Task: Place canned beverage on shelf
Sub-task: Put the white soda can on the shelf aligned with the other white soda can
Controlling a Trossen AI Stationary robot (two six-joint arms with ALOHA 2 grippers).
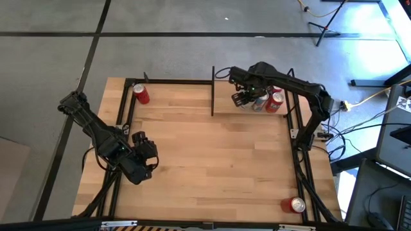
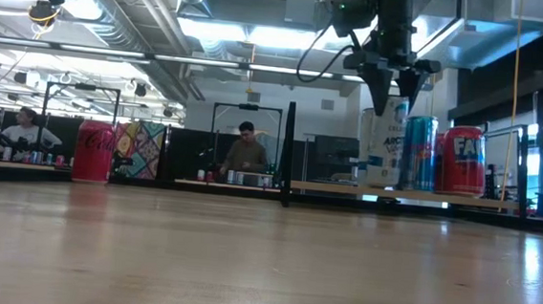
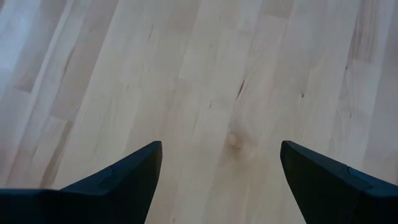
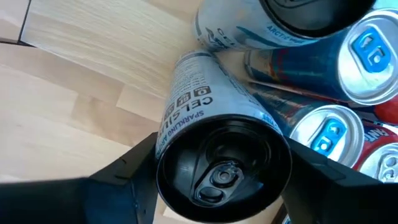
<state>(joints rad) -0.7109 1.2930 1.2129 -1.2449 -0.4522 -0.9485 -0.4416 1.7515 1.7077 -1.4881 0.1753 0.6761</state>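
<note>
The wide middle of the light-wood tabletop (image 1: 212, 160) is lying bare, giving a gripper open passage from side to side. The small light-wood shelf framed by thin black rods (image 1: 221, 109) is standing along the far edge, and a black upright post (image 2: 288, 153) is rising at its left end. On its right end, a tight cluster of cans is crowding together: a white can with a black top (image 4: 211, 143), blue cans (image 4: 367, 56) and a red can (image 1: 276, 101), touching or nearly so, leaving little room between them. A lone red can (image 1: 140, 94) is occupying the table's far left corner, with clear board beside it. Another red can (image 1: 294, 205) is standing near the table's front right corner.
</note>
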